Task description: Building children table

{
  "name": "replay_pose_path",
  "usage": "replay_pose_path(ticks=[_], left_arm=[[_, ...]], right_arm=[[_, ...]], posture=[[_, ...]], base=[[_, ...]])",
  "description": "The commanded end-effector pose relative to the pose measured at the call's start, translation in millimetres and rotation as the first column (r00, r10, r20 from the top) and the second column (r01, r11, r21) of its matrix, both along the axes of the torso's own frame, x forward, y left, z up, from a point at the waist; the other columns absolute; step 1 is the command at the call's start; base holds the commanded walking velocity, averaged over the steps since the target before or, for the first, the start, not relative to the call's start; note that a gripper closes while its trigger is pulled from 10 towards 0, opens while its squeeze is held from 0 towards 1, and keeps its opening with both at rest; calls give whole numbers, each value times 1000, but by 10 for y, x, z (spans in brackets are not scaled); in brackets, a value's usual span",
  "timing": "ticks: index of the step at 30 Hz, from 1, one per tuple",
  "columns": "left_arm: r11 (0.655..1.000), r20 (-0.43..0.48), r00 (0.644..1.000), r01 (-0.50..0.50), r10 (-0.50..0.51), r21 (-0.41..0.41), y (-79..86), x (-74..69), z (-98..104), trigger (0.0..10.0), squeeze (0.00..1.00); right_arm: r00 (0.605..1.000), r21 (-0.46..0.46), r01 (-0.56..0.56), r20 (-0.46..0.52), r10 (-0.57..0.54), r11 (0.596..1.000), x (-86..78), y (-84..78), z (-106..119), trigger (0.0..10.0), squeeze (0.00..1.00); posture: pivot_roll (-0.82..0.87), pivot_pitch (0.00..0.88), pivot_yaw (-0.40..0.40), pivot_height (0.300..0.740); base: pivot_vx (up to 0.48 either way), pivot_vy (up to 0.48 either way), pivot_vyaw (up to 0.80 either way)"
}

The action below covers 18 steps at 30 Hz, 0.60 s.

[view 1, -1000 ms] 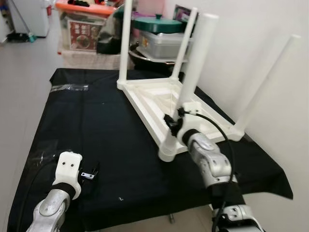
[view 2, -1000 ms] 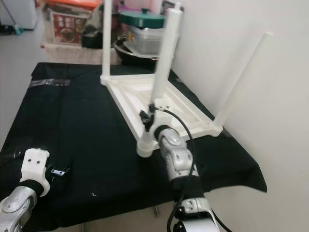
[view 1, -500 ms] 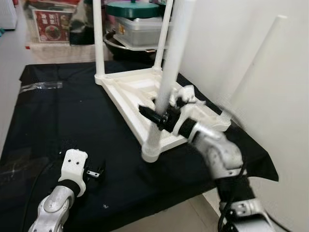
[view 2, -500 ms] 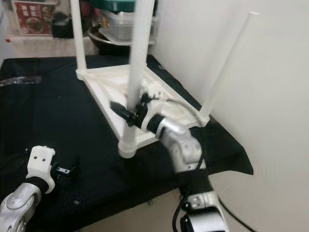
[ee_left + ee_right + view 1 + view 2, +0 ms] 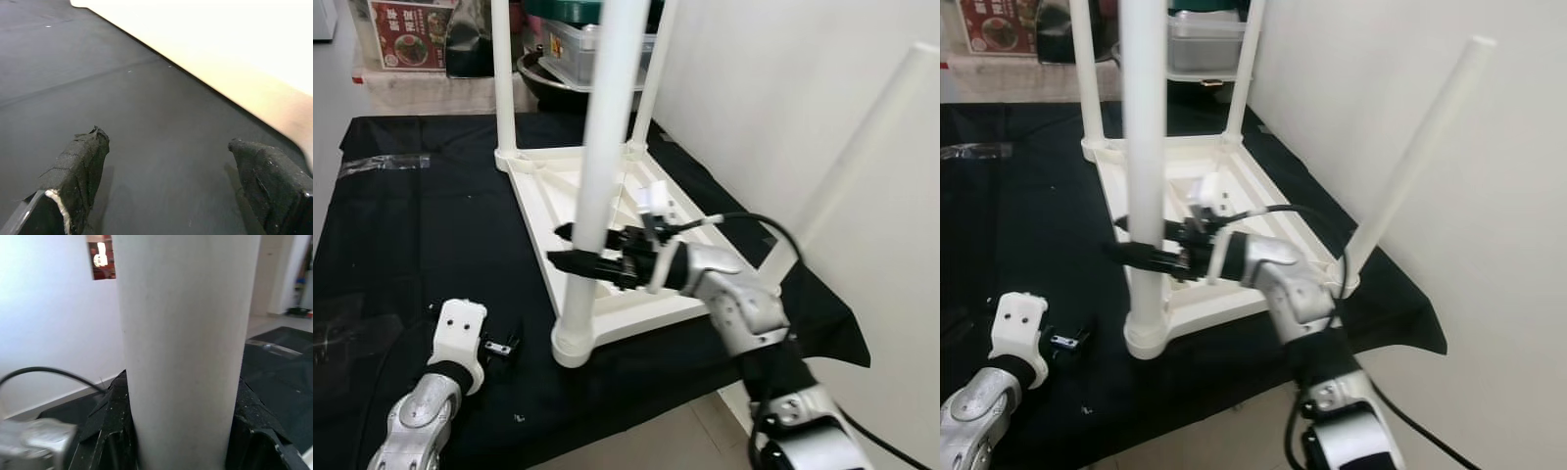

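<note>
Black cloth [image 5: 431, 215] is being occupied by an upturned white children's table [image 5: 607, 211]. Its near-corner leg [image 5: 597, 176] is being pinched by the right gripper [image 5: 570, 247]. Near the front edge, the left gripper [image 5: 171, 181] is being held spread.

This looks like a home: a grey plastic storage box with a green lid [image 5: 570, 39] and a black pan [image 5: 540, 83] sit on a raised, cloth-covered surface at the far side.

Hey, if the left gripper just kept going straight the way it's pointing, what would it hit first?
Probably the white edge of the upturned table top. The left gripper hovers low over the black cloth, fingers open, aimed along the cloth toward that edge. Nothing else lies between, though depth is hard to judge.
</note>
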<state>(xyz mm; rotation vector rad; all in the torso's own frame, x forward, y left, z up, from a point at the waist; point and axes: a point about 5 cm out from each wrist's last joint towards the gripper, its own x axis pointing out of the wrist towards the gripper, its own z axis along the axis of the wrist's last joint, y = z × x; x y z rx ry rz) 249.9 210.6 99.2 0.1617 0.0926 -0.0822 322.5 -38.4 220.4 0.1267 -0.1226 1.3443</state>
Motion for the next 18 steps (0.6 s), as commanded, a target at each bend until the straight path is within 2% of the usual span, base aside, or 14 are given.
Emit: replay_pose_path(ticks=[1, 3, 4, 5, 6, 7, 8, 11, 12, 13, 15, 16, 17, 18], left_arm=[[1000, -7, 1000, 5, -5, 8, -2, -22, -18, 10000, 0], [1000, -7, 1000, 5, -5, 8, -2, -22, -18, 10000, 0], [1000, -8, 1000, 7, -7, 9, 0, -15, -21, 10000, 0], [1000, -11, 1000, 16, -16, 9, -21, 5, -28, 10000, 0], [1000, -11, 1000, 16, -16, 9, -21, 5, -28, 10000, 0], [1000, -11, 1000, 19, -19, 7, -37, 14, -30, 10000, 0], [1000, -11, 1000, 22, -22, 5, -46, 16, -32, 10000, 0], [1000, -11, 1000, 24, -24, 4, -55, 17, -33, 10000, 0], [1000, -11, 1000, 26, -26, 2, -63, 17, -34, 10000, 0], [1000, -11, 1000, 26, -26, 2, -63, 17, -34, 10000, 0], [1000, -13, 999, 31, -31, 2, -69, 17, -36, 10000, 0], [999, -15, 999, 36, -36, 2, -67, 22, -37, 10000, 0], [999, -15, 999, 36, -36, 2, -67, 22, -37, 10000, 0], [999, -14, 999, 37, -37, 3, -61, 28, -32, 10000, 0]], right_arm=[[965, -111, 250, -59, -258, 962, 133, -134, -231, 0, 0], [965, -111, 250, -59, -258, 962, 133, -134, -231, 0, 0], [874, -201, 461, -68, -482, 864, 248, -247, -336, 0, 0], [506, -317, 811, -43, -861, 492, 404, -674, -509, 0, 0], [506, -317, 811, -43, -861, 492, 404, -674, -509, 0, 0], [374, -337, 867, -49, -926, 368, 385, -823, -563, 0, 0], [309, -342, 888, -55, -950, 308, 350, -896, -592, 0, 0], [303, -332, 891, -73, -950, 310, 291, -881, -603, 0, 0], [321, -338, 882, -79, -944, 328, 232, -830, -618, 7961, 0], [321, -338, 882, -79, -944, 328, 232, -830, -618, 7961, 0], [374, -283, 879, -88, -923, 383, 176, -732, -570, 10000, 0], [488, -193, 842, -126, -864, 504, 139, -578, -474, 10000, 1000], [488, -193, 842, -126, -864, 504, 139, -578, -474, 10000, 1000], [562, -152, 799, -155, -812, 582, 155, -516, -406, 10000, 1000]], posture=[[212, 0, -165, 740], [212, 0, -165, 740], [199, 0, -157, 740], [192, 0, -155, 740], [192, 0, -155, 740], [190, 0, -153, 740], [182, 0, -146, 740], [181, 0, -145, 740], [179, 0, -141, 740], [179, 0, -141, 740], [174, 0, -136, 740], [174, 0, -135, 740], [174, 0, -135, 740], [174, 0, -135, 740]], base=[[0, 0, 0], [0, 0, 0], [0, 0, 0], [0, 0, 0], [0, 0, 0], [0, 0, 0], [0, 0, 0], [0, 0, 0], [0, 0, 0], [0, 0, 0], [0, 0, 0], [0, 0, 0], [0, 0, 0], [0, 0, 0]])
